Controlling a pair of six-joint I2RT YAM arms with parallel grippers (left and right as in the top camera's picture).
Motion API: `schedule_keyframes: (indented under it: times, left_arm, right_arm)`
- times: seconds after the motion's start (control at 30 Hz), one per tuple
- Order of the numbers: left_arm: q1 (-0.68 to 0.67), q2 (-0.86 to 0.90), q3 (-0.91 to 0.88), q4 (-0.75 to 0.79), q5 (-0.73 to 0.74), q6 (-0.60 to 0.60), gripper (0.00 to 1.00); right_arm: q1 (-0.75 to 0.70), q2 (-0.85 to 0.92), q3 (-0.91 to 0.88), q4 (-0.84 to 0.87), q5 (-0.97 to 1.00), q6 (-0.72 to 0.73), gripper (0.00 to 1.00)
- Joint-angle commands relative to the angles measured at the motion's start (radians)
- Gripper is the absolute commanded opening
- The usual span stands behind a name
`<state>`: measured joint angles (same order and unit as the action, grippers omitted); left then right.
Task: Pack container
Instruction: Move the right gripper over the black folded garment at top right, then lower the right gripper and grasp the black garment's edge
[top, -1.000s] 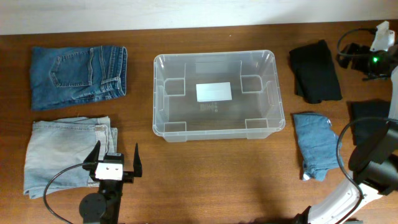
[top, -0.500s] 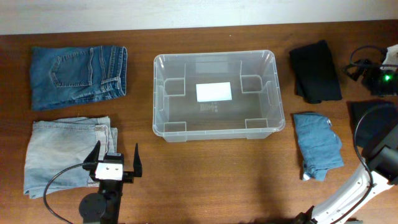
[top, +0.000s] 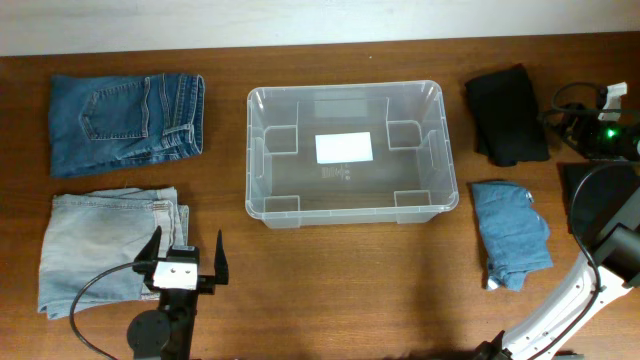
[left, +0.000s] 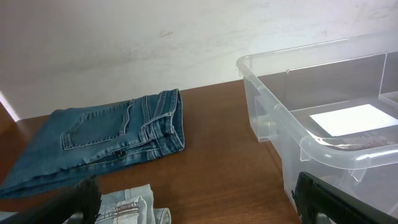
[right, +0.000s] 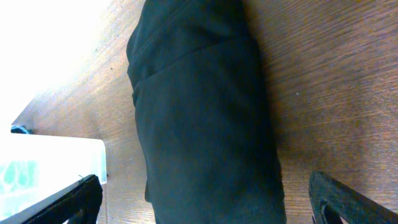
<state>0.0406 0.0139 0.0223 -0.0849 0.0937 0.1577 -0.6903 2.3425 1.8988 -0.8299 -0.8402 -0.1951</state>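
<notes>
My right gripper (right: 205, 200) hangs wide open just right of the folded black garment (right: 199, 106) on the bench, my left gripper (top: 188, 242) open too, facing the container (top: 255, 150).

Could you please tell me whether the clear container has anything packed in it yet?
Empty: inside the container only its bare base and white label show, with no garment in it.

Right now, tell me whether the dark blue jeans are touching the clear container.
Apart. The overhead view shows a wide strip of bare wooden table between the dark blue jeans and the left wall of the clear container.
</notes>
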Motion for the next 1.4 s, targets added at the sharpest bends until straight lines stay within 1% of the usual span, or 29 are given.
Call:
schedule_keyframes:
  times: [0.0, 0.27, 0.53, 0.97, 1.3, 1.37]
  left_arm:
    - [0.004, -0.007, -0.008, 0.002, -0.004, 0.013, 1.0]
    - [0.004, -0.007, -0.008, 0.002, -0.004, 0.013, 0.99]
    - [0.004, -0.007, -0.008, 0.002, -0.004, 0.013, 0.99]
    - [0.004, -0.007, -0.008, 0.002, -0.004, 0.013, 0.99]
    - [0.004, -0.007, -0.008, 0.002, -0.004, 0.013, 0.99]
    - [0.004, -0.007, -0.008, 0.002, -0.004, 0.013, 0.99]
  right_arm:
    - [0.003, 0.033, 0.021, 0.011, -0.031, -0.018, 0.98]
    - [0.003, 0.039, 0.021, 0.035, -0.021, -0.018, 0.99]
    - [0.011, 0.054, 0.021, 0.104, -0.021, -0.018, 0.99]
    - [0.073, 0.096, 0.021, 0.135, -0.02, -0.01, 0.98]
    - [0.076, 0.101, 0.02, 0.015, -0.021, -0.006, 0.98]
    - [0.076, 0.101, 0.02, -0.006, -0.021, 0.03, 0.98]
